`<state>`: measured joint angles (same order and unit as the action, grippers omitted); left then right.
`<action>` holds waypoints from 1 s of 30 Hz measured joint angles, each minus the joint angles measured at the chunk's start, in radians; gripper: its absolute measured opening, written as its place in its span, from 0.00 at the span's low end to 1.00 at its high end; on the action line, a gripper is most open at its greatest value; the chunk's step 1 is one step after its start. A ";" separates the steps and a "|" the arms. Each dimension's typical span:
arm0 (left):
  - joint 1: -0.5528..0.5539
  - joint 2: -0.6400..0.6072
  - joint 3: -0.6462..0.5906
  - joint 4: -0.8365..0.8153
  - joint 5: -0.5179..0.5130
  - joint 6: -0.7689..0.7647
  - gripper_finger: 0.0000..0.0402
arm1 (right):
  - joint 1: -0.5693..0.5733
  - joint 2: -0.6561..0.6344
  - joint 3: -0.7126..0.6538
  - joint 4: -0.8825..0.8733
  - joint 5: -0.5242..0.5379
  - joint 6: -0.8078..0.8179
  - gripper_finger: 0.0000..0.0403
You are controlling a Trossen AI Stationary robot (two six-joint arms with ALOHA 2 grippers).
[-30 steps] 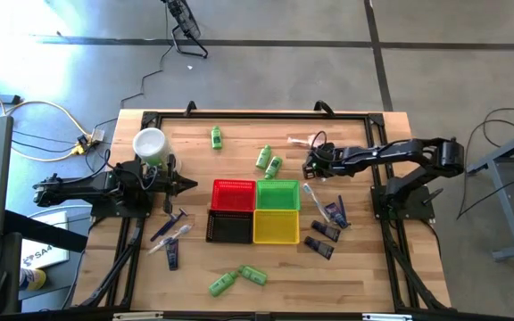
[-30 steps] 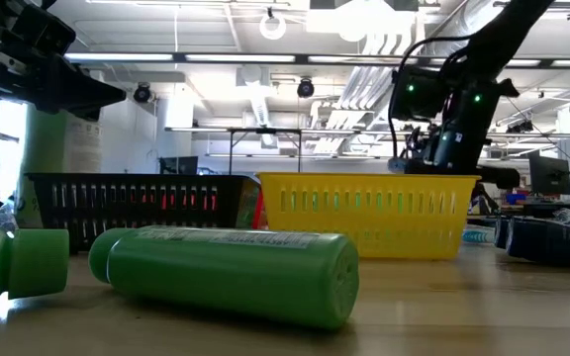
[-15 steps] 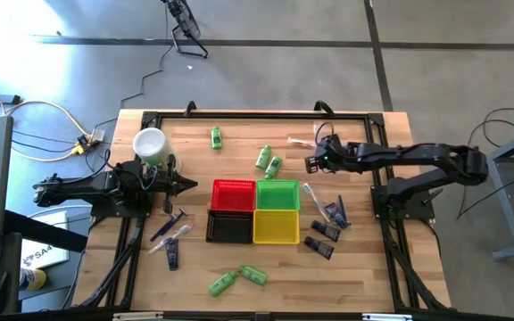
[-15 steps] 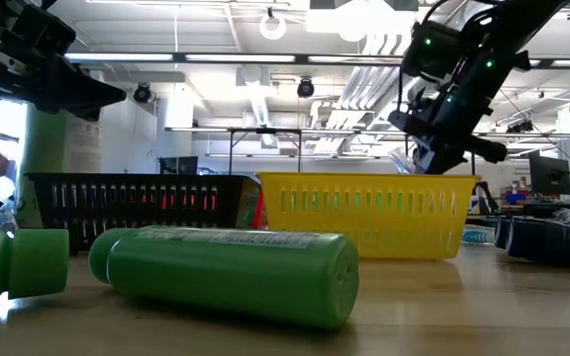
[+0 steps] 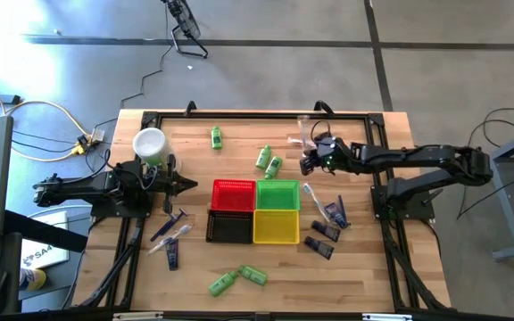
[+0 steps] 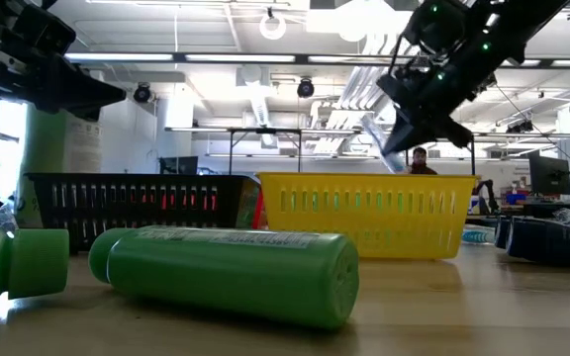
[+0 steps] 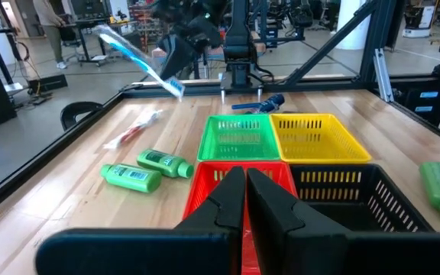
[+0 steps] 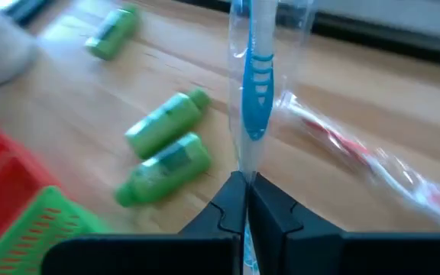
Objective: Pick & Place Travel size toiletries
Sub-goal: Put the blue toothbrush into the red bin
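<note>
My right gripper (image 5: 309, 162) hangs over the far right of the table, beyond the green basket (image 5: 277, 193), shut on a blue toothbrush in a clear wrapper (image 7: 136, 57). Other travel size toiletries lie loose on the wood. Two green mini bottles (image 5: 268, 161) and a red wrapped toothbrush (image 8: 342, 145) lie just below it. Dark tubes (image 5: 328, 223) lie at the right, and more bottles (image 5: 237, 279) lie near the front edge. My left gripper (image 5: 190, 185) waits shut at the left, level, pointing at the red basket (image 5: 233, 194). My right gripper pinches the wrapped toothbrush near its lower end (image 8: 243, 164) between its two fingers. The fingers come from the table's right, slanting down. The toothbrush is lifted clear of the table. Its long free part (image 7: 117, 42) slants up toward the far edge.
Four small baskets stand together mid-table: red, green, black (image 5: 230, 227) and yellow (image 5: 276, 226). A white cup (image 5: 150, 143) stands at the far left by my left arm. Tubes and sticks (image 5: 169, 236) lie at the near left. Bare wood shows along the far edge.
My right gripper has risen from low over the table near the green bottles and tipped from pointing steeply down to a shallower slant, rolling as it went. The blue toothbrush has come up with it, clear of the table.
</note>
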<state>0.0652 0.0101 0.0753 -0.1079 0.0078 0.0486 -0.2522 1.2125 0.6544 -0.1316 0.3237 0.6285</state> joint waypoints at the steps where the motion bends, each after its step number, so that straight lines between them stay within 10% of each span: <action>1: 0.000 0.000 0.000 0.002 0.000 -0.005 0.03 | 0.003 0.000 0.000 0.031 -0.013 -0.030 0.01; 15: 0.000 0.000 0.000 0.086 -0.071 -0.110 0.05 | 0.004 0.000 0.000 0.199 -0.073 -0.191 0.01; 30: 0.000 0.001 0.000 0.146 -0.062 -0.107 0.44 | 0.004 0.001 0.000 0.219 -0.099 -0.218 0.01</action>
<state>0.0653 0.0109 0.0750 0.0379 -0.0537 -0.0582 -0.2481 1.2133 0.6544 0.0876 0.2245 0.4109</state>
